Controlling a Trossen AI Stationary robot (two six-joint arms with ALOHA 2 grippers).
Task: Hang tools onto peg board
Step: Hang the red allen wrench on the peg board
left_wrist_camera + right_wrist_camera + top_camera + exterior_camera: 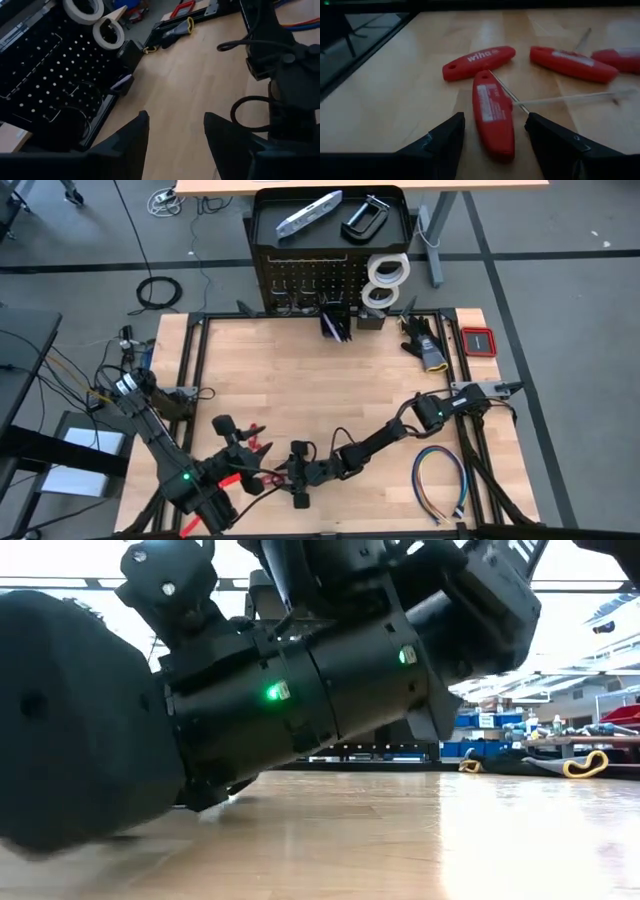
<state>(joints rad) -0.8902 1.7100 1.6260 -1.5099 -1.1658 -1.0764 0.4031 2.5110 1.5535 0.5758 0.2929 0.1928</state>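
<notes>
The right claw (492,131) is down low over the wooden surface (330,380), its two dark fingers (445,142) spread apart with nothing between them gripped. One red-handled hand tool (493,114) lies flat on the wood right in the gap between those fingers, handle pointing toward the claw, its thin metal shaft running sideways to the right. Just beyond it sits a second red handle (479,62) marked "wiha", touching or nearly touching the first, and off to one side lie two more red handles (572,63), the farthest cut off at the frame edge. From above, the right arm reaches in from the surface's right edge to this red cluster (255,448) near the front edge.

The left claw (175,135) hangs released too, fingers wide and empty, tilted up over the same front area and facing the peg board (47,75) well ahead of it. Two white tape rolls (95,20) hang on the board's upper part. On its tray-like top, seen from overhead, rest a silver bar-shaped tool (308,213) and a black C-clamp (367,218). A multicoloured wire loop (440,480) lies on the wood behind the right claw, near the arm's base.
</notes>
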